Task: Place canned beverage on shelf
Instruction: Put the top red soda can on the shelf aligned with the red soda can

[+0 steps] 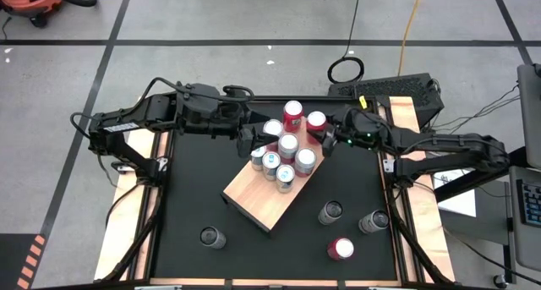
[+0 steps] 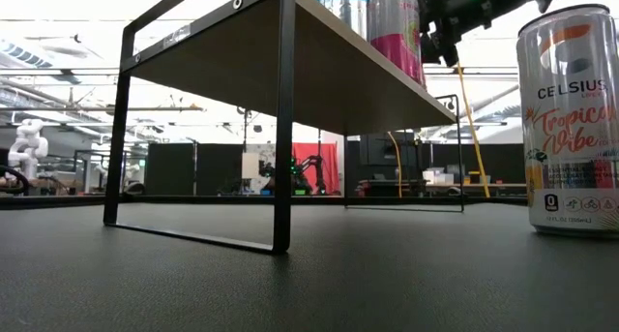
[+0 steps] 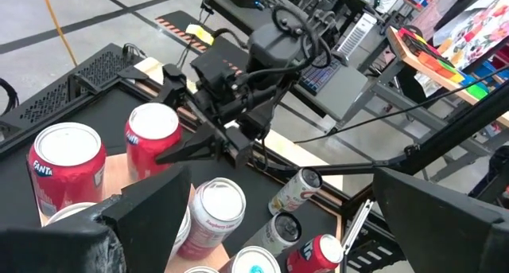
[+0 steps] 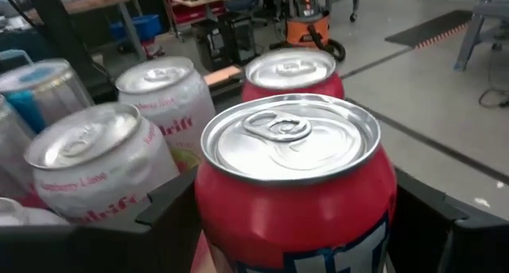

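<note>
Tan wood grain marks the shelf (image 1: 258,197), seen from above angled across the black tabletop (image 1: 190,197), with cans clustered at its one-o'clock end. There the right gripper (image 1: 319,140) straddles a red can (image 1: 316,121), while the left gripper (image 1: 254,140) waits, spread wide and empty, at nine o'clock of the cluster.

From table height, the board rides thin black metal legs.

Left wrist: glossy cylinders stand packed.

Right wrist: fingers flank the red can's brushed-aluminium lid — apparently steadying it for release.
</note>
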Robot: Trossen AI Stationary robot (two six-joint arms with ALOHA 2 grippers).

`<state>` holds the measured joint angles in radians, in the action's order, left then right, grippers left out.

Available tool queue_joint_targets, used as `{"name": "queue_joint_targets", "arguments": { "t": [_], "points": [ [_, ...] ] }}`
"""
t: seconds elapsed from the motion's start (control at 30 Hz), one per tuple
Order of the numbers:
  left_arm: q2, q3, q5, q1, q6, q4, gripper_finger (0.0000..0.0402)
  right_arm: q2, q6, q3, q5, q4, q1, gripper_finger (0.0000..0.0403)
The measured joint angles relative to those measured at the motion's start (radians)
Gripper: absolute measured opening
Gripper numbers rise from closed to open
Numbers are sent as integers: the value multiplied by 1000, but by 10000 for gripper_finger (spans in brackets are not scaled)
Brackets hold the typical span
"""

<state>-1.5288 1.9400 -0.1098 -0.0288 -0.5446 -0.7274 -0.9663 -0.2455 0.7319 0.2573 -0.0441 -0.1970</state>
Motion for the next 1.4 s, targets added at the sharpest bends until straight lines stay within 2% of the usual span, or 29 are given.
{"name": "queue_joint_targets", "arguments": {
  "t": [0.63, 1.4],
  "points": [
    [0, 0, 0, 0, 2, -27, 395, -91, -33, 1, 0, -82, 0, 283],
    [0, 0, 0, 0, 29, -53, 395, -96, -39, 1, 2, -76, 0, 284]
  ]
}}
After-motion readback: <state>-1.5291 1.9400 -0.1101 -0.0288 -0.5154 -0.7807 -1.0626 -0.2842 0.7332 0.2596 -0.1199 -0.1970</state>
